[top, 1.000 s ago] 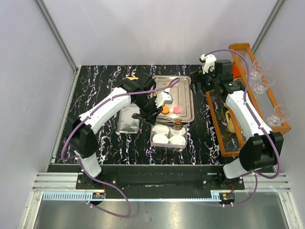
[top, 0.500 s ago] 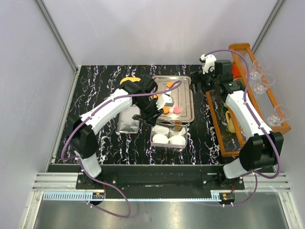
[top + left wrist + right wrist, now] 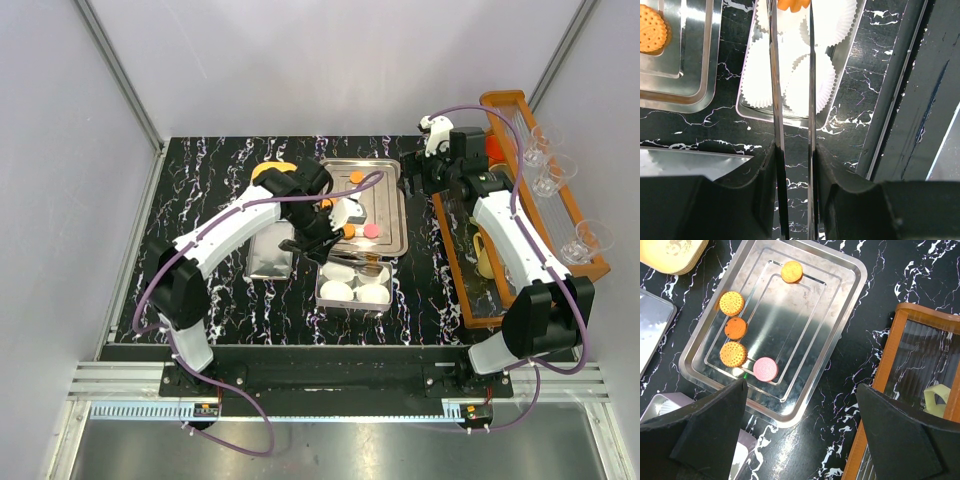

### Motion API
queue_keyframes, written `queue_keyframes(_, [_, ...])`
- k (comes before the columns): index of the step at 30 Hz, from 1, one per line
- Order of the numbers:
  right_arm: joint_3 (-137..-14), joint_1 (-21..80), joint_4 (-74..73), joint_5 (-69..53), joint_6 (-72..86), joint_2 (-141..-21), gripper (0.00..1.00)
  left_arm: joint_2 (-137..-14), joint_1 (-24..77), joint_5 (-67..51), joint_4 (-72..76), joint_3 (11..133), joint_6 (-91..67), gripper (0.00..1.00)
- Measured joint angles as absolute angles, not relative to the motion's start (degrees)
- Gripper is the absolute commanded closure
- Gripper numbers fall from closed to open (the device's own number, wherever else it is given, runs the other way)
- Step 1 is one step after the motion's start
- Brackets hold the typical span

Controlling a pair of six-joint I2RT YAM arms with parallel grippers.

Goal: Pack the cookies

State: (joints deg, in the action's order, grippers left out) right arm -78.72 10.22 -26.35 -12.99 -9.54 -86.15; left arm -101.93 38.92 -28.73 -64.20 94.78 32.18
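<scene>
My left gripper (image 3: 792, 150) is shut on metal tongs (image 3: 776, 90). The tong tips pinch an orange cookie (image 3: 794, 4) above the white paper cups (image 3: 810, 82) in a small steel tray (image 3: 322, 293). In the top view the left gripper (image 3: 325, 228) is at the near edge of the big steel tray (image 3: 397, 205). Several orange cookies (image 3: 731, 303) and one pink cookie (image 3: 765, 368) lie on that tray (image 3: 842, 305). Another orange cookie (image 3: 652, 34) shows in the left wrist view. My right gripper (image 3: 801, 390) is open and empty, above the tray's right side (image 3: 432, 170).
A flat steel lid (image 3: 268, 252) lies left of the cup tray. A yellow-orange dish (image 3: 272, 168) sits behind the left arm and shows in the right wrist view (image 3: 670, 255). A long wooden tray (image 3: 470, 260) with glasses (image 3: 548, 180) stands along the right side.
The left arm has shifted slightly, uncovering more of the yellow-orange dish; the tongs stay over the cup tray. The right arm has not moved.
</scene>
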Motion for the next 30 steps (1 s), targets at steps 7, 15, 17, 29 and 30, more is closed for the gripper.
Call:
queue_keyframes(7, [-78.70,10.11,-26.35,-13.02,-9.54,-86.15,0.00,-102.76,39.20,-28.71,-64.16,94.78,32.62,0.91])
queue_keyframes(15, [-78.37,10.11,-26.37,-13.02,-9.52,-86.15,0.00,-103.28,39.22,-28.47,-63.92,94.78,32.82,0.82])
queue_keyframes(17, [-78.28,10.11,-26.35,-12.99,-9.52,-86.15,0.00,-103.31,39.27,-28.45,-63.55,94.78,32.82,0.78])
queue_keyframes(29, [-77.84,10.04,-26.35,-12.99,-9.52,-86.11,0.00,-103.37,39.40,-28.23,-62.96,94.78,32.86,0.72])
queue_keyframes(30, [-77.80,10.04,-26.35,-13.02,-9.52,-86.11,0.00,-103.37,39.40,-28.23,-62.89,94.78,32.86,0.72])
